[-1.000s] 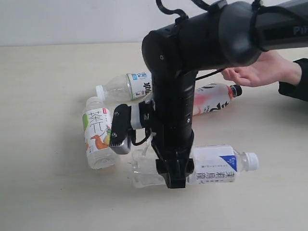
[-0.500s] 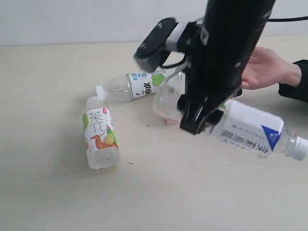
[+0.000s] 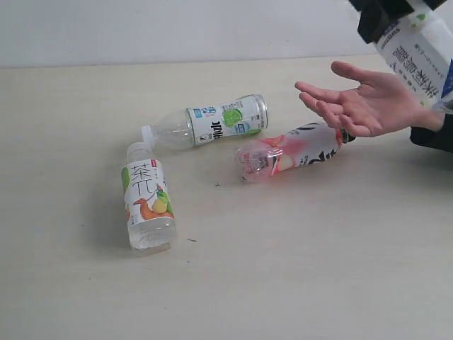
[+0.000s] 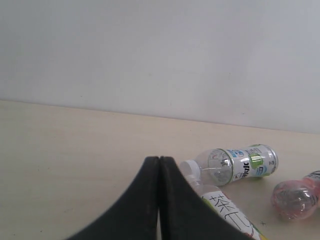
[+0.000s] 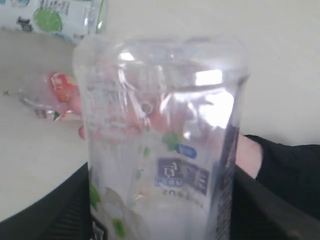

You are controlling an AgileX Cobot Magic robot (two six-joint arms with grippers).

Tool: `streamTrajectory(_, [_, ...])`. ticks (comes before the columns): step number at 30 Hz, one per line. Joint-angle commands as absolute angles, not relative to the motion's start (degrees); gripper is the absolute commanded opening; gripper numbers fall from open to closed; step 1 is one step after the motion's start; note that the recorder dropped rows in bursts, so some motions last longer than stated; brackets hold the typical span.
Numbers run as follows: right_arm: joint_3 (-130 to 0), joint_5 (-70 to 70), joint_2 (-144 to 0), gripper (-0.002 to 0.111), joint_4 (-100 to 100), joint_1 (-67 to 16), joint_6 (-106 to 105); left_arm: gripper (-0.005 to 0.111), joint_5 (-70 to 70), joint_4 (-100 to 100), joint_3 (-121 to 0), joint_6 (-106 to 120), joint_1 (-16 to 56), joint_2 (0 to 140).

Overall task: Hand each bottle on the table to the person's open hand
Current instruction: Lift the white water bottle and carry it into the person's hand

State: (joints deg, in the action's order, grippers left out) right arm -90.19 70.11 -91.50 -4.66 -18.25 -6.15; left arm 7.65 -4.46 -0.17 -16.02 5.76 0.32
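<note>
1. Right gripper (image 3: 381, 20) clamped on the blue-triangle bottle (image 3: 417, 53), raised over the person's open hand (image 3: 364, 106) near the table's (image 3: 318, 269) right edge.
2. Left gripper (image 4: 160, 195) pinched shut, empty.
3. Pink bottle (image 3: 287, 152), lime bottle (image 3: 212, 124) and fruit bottle (image 3: 146, 202) lie on their sides mid-table.
4. Likely light, thin-walled, slick and crushable; take mid-body, at the label.

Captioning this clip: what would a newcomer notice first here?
The right gripper holds a clear plastic bottle with a white-and-blue label aloft at the exterior view's upper right, above the person's open hand. Three others lie on the pale beige table: a pink black-capped bottle by the hand, a lime-labelled bottle and a fruit-labelled bottle further left.
</note>
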Motion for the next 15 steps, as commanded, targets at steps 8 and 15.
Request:
streamTrajectory(8, [-92.6,68.3,-103.1,0.0,-3.4,-15.5,-1.5,0.0,7.6,-4.5,0.0,-16.0,5.9,0.0])
streamTrajectory(15, [-92.6,64.0,-110.1,0.0,-3.6,-15.5,-0.9,0.0,7.6,-4.5,0.0,-16.0,5.9,0.0])
